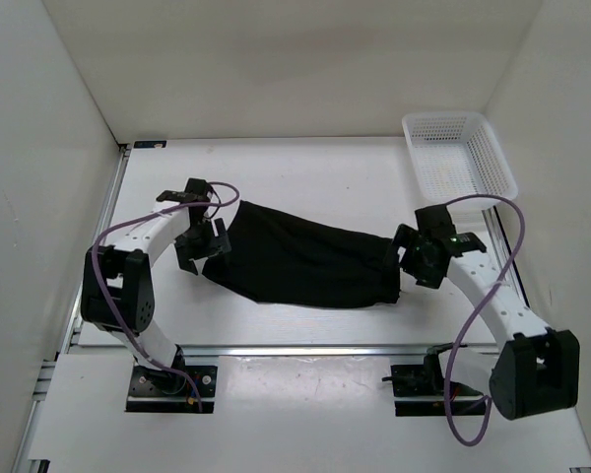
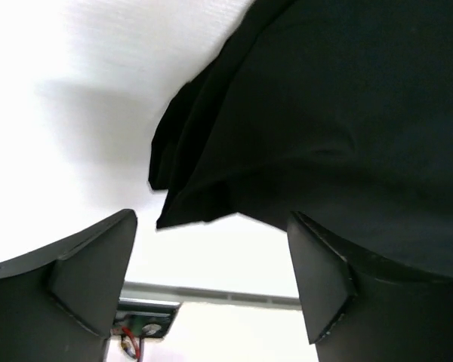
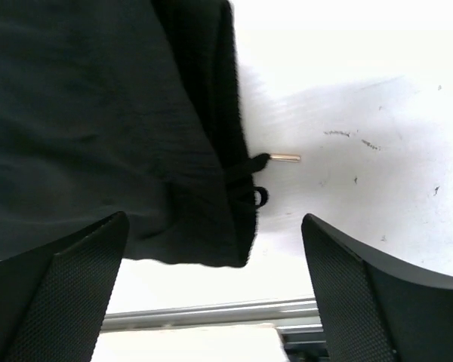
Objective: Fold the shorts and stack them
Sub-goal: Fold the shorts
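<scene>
Shorts (image 1: 305,258) lie flat — ends before parted left fingers (image 2: 83,279) and right fingers (image 3: 60,294)

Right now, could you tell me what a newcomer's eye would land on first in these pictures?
The black shorts draw the eye first, lying stretched across the middle of the white table, with the left hand open at one end and the right hand open at the other. Next comes the white mesh basket in the far right corner, and a metal-tipped drawstring pokes out beside the right hand.
</scene>
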Robot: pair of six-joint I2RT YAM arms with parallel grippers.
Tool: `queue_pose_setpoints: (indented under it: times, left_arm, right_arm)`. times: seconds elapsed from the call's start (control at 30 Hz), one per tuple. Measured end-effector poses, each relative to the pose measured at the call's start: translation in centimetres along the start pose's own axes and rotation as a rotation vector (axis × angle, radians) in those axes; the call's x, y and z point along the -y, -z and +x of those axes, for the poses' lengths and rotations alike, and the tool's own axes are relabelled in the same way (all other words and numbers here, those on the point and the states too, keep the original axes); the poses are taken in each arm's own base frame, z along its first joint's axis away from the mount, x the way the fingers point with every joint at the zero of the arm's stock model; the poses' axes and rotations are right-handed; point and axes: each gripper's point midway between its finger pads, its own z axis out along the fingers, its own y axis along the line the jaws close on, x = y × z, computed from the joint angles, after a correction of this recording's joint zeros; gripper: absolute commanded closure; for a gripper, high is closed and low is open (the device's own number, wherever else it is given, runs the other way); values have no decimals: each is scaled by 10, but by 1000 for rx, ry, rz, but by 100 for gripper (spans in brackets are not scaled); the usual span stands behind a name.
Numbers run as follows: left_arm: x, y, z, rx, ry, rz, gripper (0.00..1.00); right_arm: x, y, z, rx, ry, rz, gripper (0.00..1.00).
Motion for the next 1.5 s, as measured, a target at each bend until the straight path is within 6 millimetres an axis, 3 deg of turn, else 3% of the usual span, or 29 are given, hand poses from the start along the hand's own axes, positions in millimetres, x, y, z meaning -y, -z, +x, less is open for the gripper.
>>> queue_pose_setpoints:
  times: [0.2,0.3,0.47,0.57,0.77,0.87,1.03,1.2,1.27,1.33,1.37,1.4,1.43,1.5]
  left_arm:
    - [8,33,-17,66,0,34,7]
    - [13,49,-29,112,0,53,7]
    - [14,60,-31,135,1,64,7]
    - [14,60,-30,130,1,62,7]
    - [14,60,-31,132,1,63,7]
    - [14,60,-31,133,2,63,8]
    - [11,54,-31,119,16,55,8]
    - [-2,46,-35,107,65,42,12]
    - [-6,43,-36,100,83,46,17]
    - [-8,35,-37,90,104,51,34]
    - [-8,30,-36,78,107,54,46]
    - [-7,23,-34,61,110,56,75]
    - [-6,15,-32,38,114,58,88]
    - [-4,-3,-30,-9,118,53,90]
  right_arm:
    - [-3,18,-10,41,-153,-127,0]
    - [-1,7,7,-16,-251,-198,0]
    - [2,-17,56,-117,-404,-284,1]
    - [0,-27,64,-125,-452,-312,3]
    - [-11,-46,33,-43,-477,-354,23]
    - [-17,-57,19,3,-471,-351,42]
    - [-19,-75,4,45,-424,-275,100]
    - [-22,-62,-36,148,-364,-216,100]
    - [-25,-49,-58,213,-324,-209,100]
    - [-31,-31,-80,281,-276,-213,100]
    - [-35,-23,-89,305,-255,-219,100]
    - [-39,-14,-99,332,-227,-223,100]
    - [-45,-4,-109,356,-198,-233,100]
    - [-59,12,-127,398,-143,-253,100]
